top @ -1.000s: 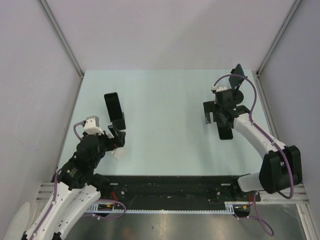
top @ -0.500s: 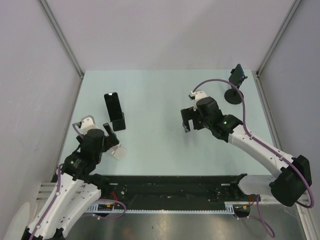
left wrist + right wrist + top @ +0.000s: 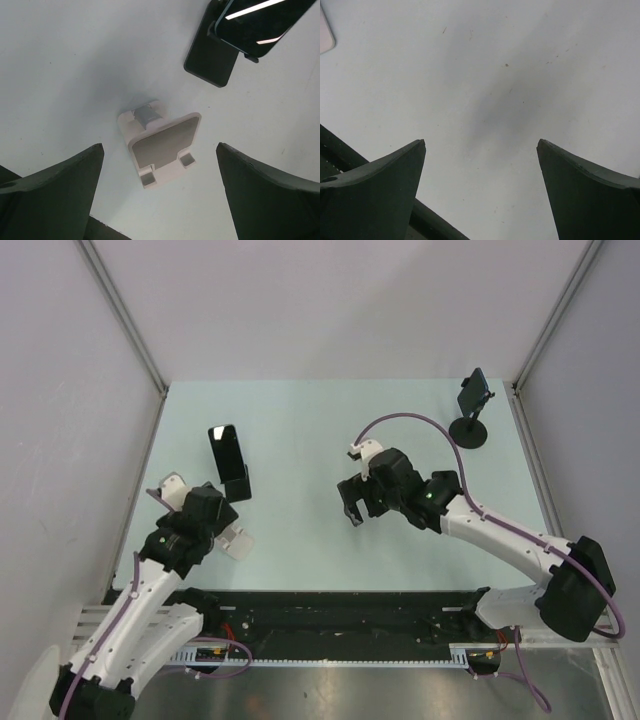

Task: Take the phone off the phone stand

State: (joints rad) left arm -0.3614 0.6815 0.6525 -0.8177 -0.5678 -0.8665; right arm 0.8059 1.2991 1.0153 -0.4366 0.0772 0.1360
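A black phone (image 3: 222, 443) leans in a black phone stand (image 3: 236, 486) at the left of the table. It also shows in the left wrist view (image 3: 262, 17), with the stand's base (image 3: 212, 60) below it. My left gripper (image 3: 225, 520) is open and empty. It hovers over a small white stand (image 3: 162, 142), nearer to me than the phone. My right gripper (image 3: 355, 508) is open and empty over bare table at the middle; in the right wrist view (image 3: 481, 141) only the table shows between its jaws.
A second black stand on a round base (image 3: 470, 432) stands at the back right corner, with a dark holder (image 3: 473, 392) on top. The white stand (image 3: 237, 542) lies near the front left. Grey walls enclose the table on three sides.
My right arm has swung from the back right stand to the middle of the table. My left arm has drawn back a little towards the front left.
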